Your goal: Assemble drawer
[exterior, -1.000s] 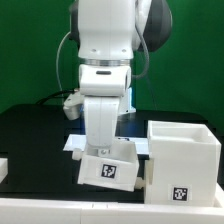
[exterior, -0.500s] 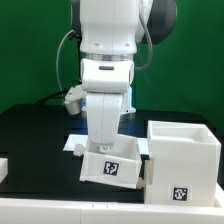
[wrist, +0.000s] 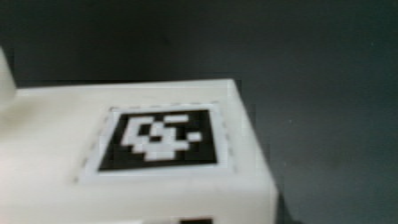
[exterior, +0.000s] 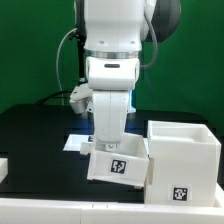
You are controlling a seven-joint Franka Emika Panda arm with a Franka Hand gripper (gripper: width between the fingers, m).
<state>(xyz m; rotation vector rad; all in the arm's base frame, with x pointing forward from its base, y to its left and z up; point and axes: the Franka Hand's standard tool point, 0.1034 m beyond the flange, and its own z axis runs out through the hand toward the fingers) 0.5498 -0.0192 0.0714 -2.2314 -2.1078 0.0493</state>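
Drawer tilted, touching housing. Gripper jaws closed; drawer grasped. Level drawer before insertion.

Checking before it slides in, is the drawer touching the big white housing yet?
Cannot tell. In the exterior view the drawer overlaps the housing edge, but no gap or contact shows plainly.

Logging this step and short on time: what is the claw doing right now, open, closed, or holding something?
Claw: it is closed, holding the drawer. The drawer sits tilted directly under it, carried, beside the white cube.
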